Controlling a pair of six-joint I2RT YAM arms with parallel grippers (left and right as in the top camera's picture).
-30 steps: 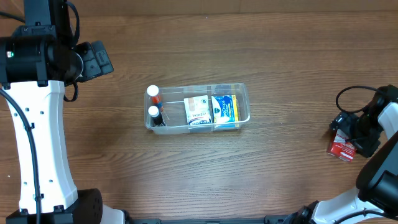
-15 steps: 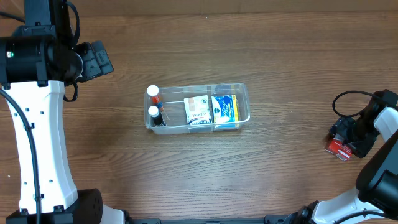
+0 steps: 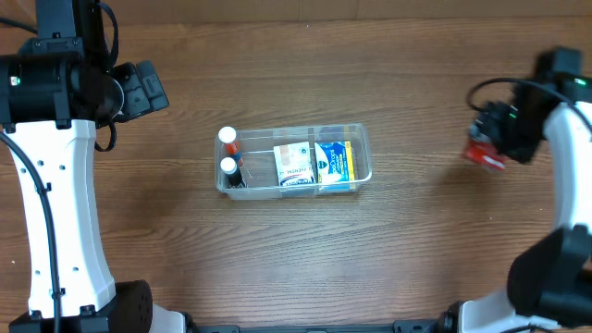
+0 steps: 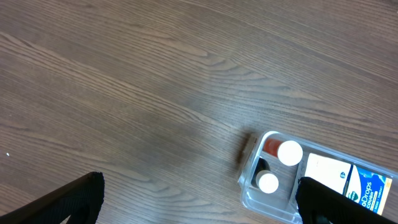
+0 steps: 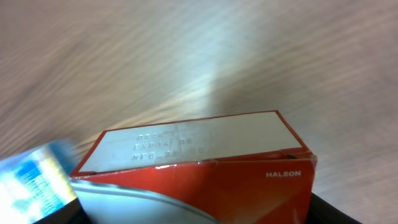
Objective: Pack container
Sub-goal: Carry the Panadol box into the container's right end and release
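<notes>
The clear container sits at the table's middle and holds two white-capped bottles and two boxes. My right gripper is at the far right, shut on a red box that it holds off the table. In the right wrist view the red box fills the space between the jaws of the right gripper. My left gripper hangs open at the upper left, well away from the container. In the left wrist view the container lies at the lower right, and the left gripper has nothing between its fingers.
Bare wooden table surrounds the container on all sides. The left arm's white body stands along the left edge. A black cable loops beside the right gripper.
My right gripper closed on the red box at the front right, then lifted and carried it back and slightly left. The left arm and the container have not moved.
</notes>
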